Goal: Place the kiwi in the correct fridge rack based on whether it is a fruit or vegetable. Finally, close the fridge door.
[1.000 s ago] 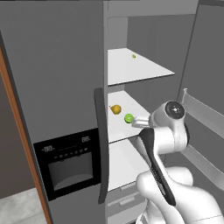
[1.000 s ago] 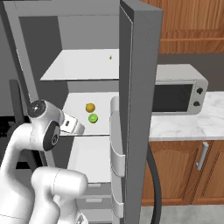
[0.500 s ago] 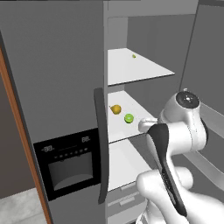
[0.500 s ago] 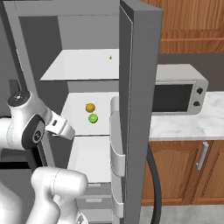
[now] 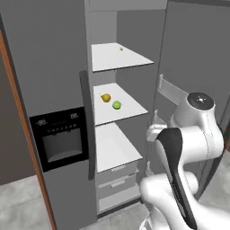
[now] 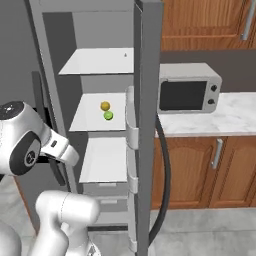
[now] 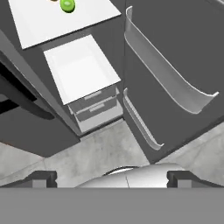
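Note:
The kiwi (image 5: 117,105) lies on the middle fridge rack (image 5: 128,110), just right of a yellow-orange pear-shaped fruit (image 5: 105,97). The right base view shows the kiwi (image 6: 108,115) on that same rack (image 6: 90,120). The fridge door (image 5: 193,54) stands wide open, edge-on in the right base view (image 6: 147,100), with pale bins inside. My gripper (image 7: 112,178) is open with nothing between its fingertips (image 7: 41,178). It hangs low and back from the racks, looking down at the lower rack (image 7: 81,72), with the kiwi (image 7: 68,5) at the top edge.
Grey pull-out drawers (image 7: 96,107) sit under the lower rack. The door bins (image 7: 170,74) jut out on the right. The other fridge door carries a black dispenser panel (image 5: 60,139). A microwave (image 6: 187,92) stands on the counter past the open door. Grey floor lies below.
The whole picture has shifted, so the base has moved back a little. My hand has drawn out and down from the middle rack. The kiwi stays on the rack.

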Available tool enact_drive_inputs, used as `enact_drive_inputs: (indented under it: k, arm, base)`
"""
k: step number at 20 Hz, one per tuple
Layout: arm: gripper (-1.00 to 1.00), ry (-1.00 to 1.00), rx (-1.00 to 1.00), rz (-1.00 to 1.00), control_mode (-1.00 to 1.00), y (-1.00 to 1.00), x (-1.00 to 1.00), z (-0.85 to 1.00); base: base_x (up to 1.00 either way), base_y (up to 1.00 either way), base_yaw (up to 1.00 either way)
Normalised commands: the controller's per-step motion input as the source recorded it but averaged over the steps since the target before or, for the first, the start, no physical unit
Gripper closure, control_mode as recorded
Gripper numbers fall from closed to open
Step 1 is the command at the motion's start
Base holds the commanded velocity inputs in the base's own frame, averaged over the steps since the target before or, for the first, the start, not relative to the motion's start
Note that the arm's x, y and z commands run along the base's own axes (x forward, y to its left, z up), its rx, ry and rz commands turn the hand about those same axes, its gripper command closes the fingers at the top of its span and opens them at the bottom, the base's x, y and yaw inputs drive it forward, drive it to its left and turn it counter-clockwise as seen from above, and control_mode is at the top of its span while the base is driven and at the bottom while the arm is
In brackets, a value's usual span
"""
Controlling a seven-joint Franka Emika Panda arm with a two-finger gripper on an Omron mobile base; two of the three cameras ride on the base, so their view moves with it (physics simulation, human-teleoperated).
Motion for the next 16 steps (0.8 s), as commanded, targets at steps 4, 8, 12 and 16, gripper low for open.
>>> enact_drive_inputs:
  k: [4,8,12,16]
  arm:
    - [-1.00,0.00,0.00,0.00,1.00,0.00,0.00,0.00]
    - [-1.00,0.00,0.00,0.00,1.00,0.00,0.00,0.00]
    - [-1.00,0.00,0.00,0.00,1.00,0.00,0.00,0.00]
    - [-1.00,0.00,0.00,0.00,1.00,0.00,0.00,0.00]
  base:
    - [-1.00,-0.16,-0.01]
    - [-0.96,-0.81,0.02]
    - [-0.60,-1.00,0.07]
    - [-0.04,-1.00,0.17]
